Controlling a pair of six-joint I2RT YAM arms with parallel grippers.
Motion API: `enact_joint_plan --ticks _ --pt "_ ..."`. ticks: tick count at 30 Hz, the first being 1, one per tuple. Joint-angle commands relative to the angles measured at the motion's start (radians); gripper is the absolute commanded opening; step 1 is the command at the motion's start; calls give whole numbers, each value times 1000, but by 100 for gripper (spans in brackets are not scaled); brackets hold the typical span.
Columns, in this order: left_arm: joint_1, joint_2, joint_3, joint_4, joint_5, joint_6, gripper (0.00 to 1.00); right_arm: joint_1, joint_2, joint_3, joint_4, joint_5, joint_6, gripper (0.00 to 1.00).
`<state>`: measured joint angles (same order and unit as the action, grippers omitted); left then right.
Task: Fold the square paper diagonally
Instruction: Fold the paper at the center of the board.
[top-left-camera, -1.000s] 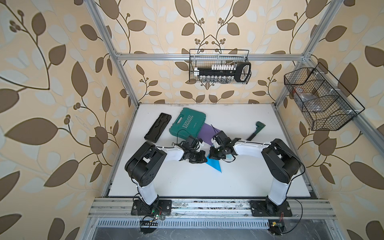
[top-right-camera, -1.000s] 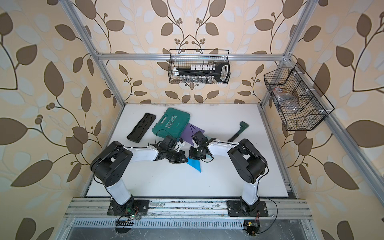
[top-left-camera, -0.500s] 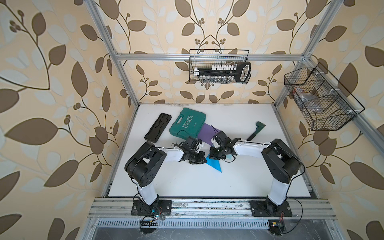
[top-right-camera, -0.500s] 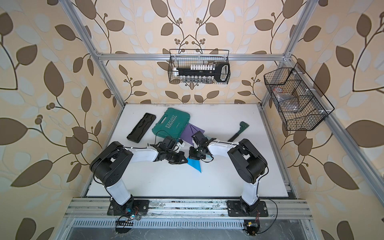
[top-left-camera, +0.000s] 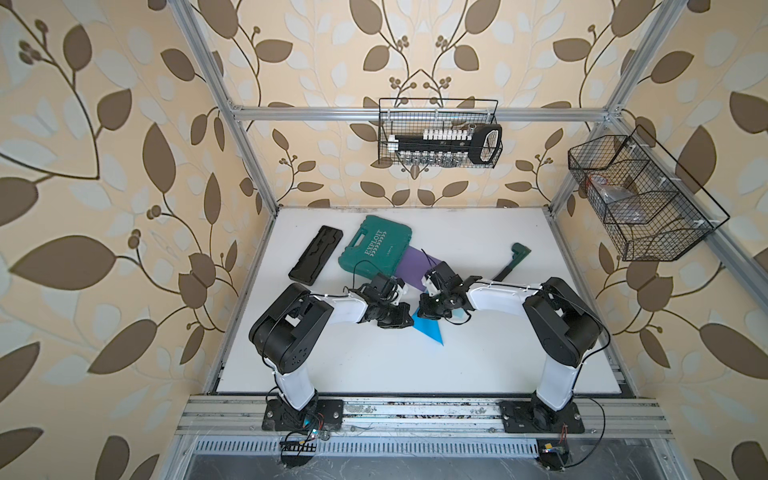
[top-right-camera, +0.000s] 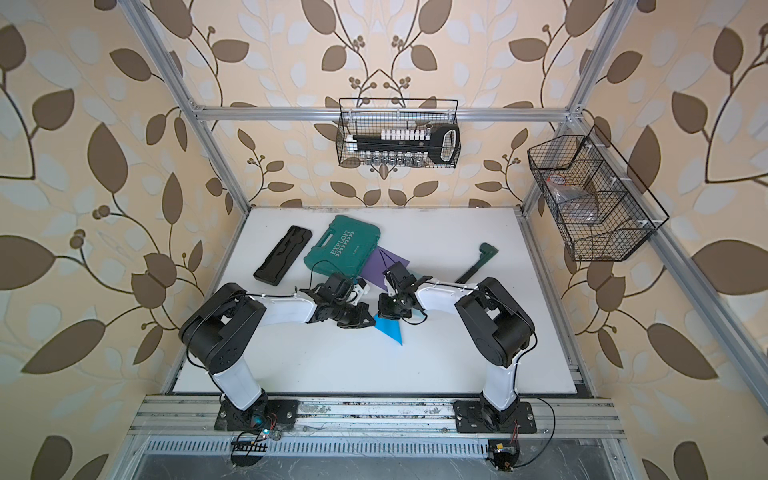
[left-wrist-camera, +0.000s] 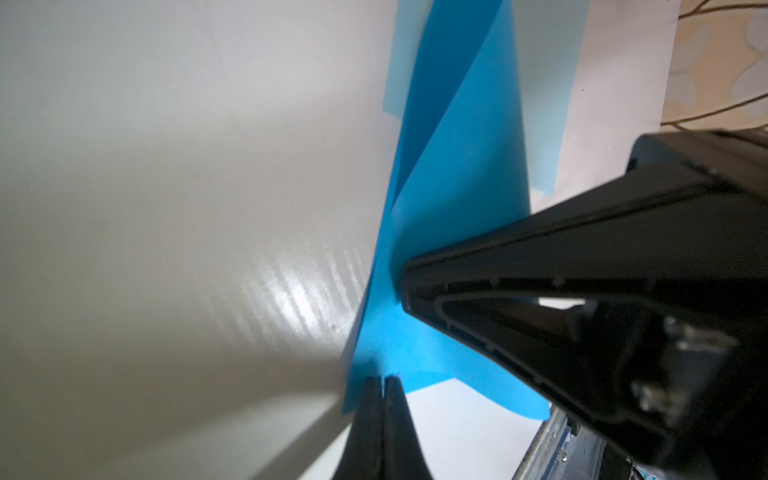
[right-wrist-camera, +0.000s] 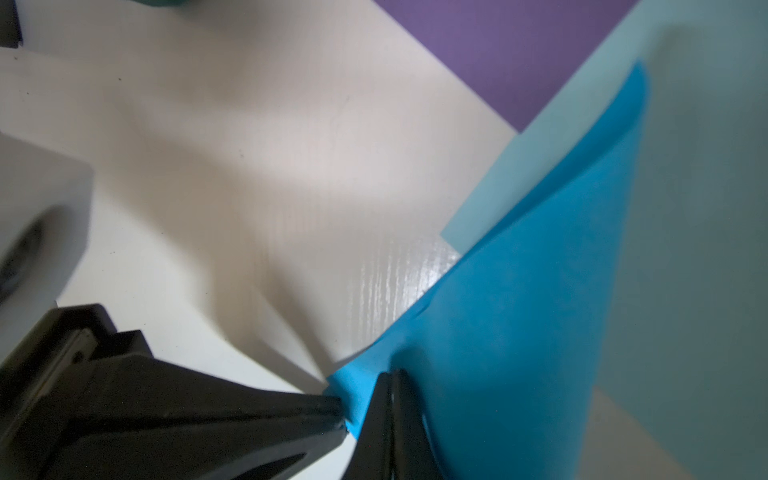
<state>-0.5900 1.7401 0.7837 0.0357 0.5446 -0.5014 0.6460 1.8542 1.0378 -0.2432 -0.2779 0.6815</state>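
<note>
The white table (top-left-camera: 374, 365) is being occupied near its middle by the blue paper (top-left-camera: 431, 332), partly folded, one layer arching over the other. One corner is being touched by the left gripper (left-wrist-camera: 381, 384) and the right gripper (right-wrist-camera: 391, 380), both clenched tight, tips almost meeting; whether a layer is being pinched cannot be told.

The left arm (top-left-camera: 291, 328) and right arm (top-left-camera: 561, 328) are each showing smooth white shell links between bulky black joint housings. Thin black cables (top-left-camera: 598, 415) are looping off them near the black base plates (top-left-camera: 301, 415). The left gripper (left-wrist-camera: 383, 380) and right gripper (right-wrist-camera: 392, 376) are showing slim, tapered black fingers.
</note>
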Motion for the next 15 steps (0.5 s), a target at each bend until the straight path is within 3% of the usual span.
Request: enact_joint_plan --ticks 1,15 --pt "-6 -10 -9 -63 -52 3 0 7 1 -19 -69 11 -32 3" --pt "-6 4 -1 -71 -69 3 0 7 -12 -33 -83 -10 -81 3"
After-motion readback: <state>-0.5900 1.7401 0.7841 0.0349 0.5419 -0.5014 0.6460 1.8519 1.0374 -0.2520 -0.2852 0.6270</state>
